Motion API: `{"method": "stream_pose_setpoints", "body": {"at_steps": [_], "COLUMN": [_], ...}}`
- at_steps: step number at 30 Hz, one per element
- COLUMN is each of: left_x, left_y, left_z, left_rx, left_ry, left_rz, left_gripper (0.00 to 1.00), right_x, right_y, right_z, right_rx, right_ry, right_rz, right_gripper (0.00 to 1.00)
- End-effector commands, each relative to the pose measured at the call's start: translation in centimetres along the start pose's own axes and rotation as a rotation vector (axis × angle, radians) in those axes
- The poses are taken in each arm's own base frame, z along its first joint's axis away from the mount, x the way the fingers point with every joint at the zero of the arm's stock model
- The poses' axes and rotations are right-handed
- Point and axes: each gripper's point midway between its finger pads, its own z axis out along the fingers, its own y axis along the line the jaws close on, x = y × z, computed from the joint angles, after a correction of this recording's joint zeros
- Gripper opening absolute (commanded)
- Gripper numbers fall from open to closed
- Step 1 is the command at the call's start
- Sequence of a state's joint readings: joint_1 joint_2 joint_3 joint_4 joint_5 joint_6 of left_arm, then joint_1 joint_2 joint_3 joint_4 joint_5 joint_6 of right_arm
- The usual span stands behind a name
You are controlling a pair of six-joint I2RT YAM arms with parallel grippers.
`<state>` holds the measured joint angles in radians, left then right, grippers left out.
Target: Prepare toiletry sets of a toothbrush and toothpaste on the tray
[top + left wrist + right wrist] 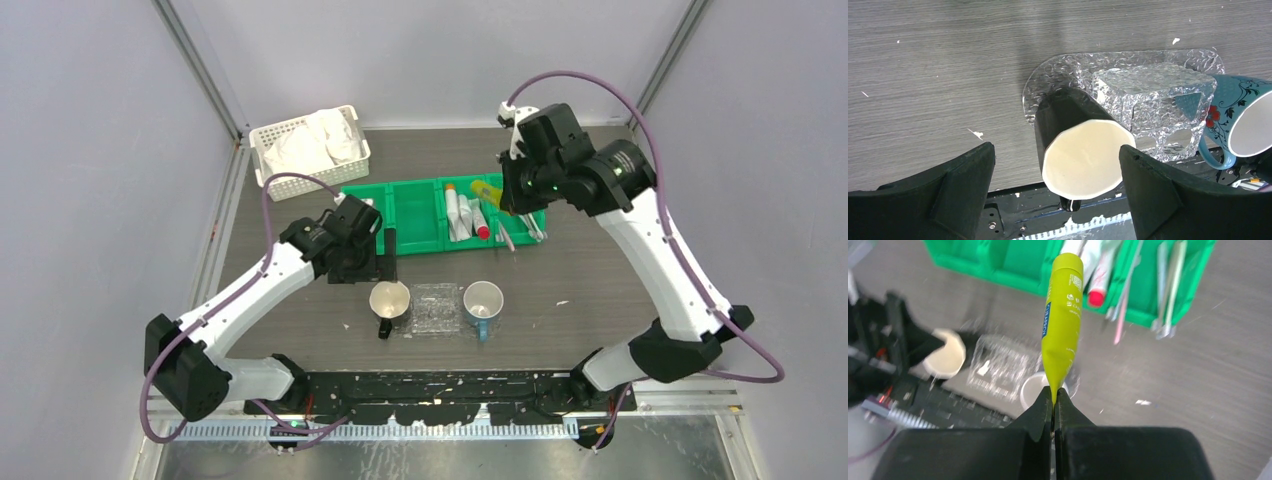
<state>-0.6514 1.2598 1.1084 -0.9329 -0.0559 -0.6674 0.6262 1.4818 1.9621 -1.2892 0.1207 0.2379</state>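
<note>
Grey worktop (pixel 600 290) held the clear tray (pixel 436 308) between a cream mug (pixel 389 300) and a blue mug (pixel 483 300). My right tool (pixel 1054 405) clamped the yellow-green toothpaste tube (pixel 1062 320) over the green bin (pixel 415 215); my left tool (pixel 1057 155) gaped.

Robotics lab cell: plain grey walls (pixel 90 150), aluminium corner posts (pixel 200 65), dark wood-grain table (pixel 600 300).

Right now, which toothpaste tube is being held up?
The yellow-green tube, pinched by its flat end in the right gripper. The other tubes lie in the green bin.
</note>
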Motion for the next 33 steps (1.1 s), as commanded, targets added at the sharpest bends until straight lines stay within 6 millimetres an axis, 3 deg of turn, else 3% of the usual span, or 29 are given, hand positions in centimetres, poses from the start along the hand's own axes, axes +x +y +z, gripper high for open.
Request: {"method": "stream_pose_setpoints", "body": {"at_steps": [1,5,8,12,16,20,24,33], "left_x": [-1.3,-4.2,-6.4,-8.2,-9.2,-8.6,-6.6,-2.4], "left_y": [-0.4,-3.1,-6.4,-9.7,-11.1,-11.2,-11.2,-10.5], "left_z": [-1.0,-2.9,-4.1,-4.1,-3.5,-2.8,-2.5,-3.8], "left_rx": [0.033,0.131,0.252,0.348,0.389,0.385,0.392,0.435], "left_ry": [-0.060,-0.138,-0.167,-0.149,-0.152,-0.112,-0.078,-0.066], "left_rz": [0.014,-0.003,-0.018,-0.035,-0.060,-0.065,-0.066,-0.075], "left_gripper": [0.95,0.94,0.95,0.94,0.92,0.88,0.86,0.84], "right_x": [4.7,6.7,7.9,9.1,10.1,10.2,9.2,5.7], "right_y": [3.6,5.1,6.6,8.7,10.4,11.1,11.9,11.7], "right_z": [-5.1,-6.9,-7.3,-7.0,-6.4,-5.9,-4.9,-1.7], "right_rx": [-0.214,-0.269,-0.271,-0.286,-0.293,-0.296,-0.299,-0.239], "right_ry": [0.146,0.182,0.188,0.209,0.222,0.208,0.181,0.099], "right_rz": [0.015,0.005,-0.031,-0.069,-0.108,-0.117,-0.133,-0.093], "right_gripper": [0.01,0.01,0.01,0.01,0.01,0.01,0.01,0.01]}}
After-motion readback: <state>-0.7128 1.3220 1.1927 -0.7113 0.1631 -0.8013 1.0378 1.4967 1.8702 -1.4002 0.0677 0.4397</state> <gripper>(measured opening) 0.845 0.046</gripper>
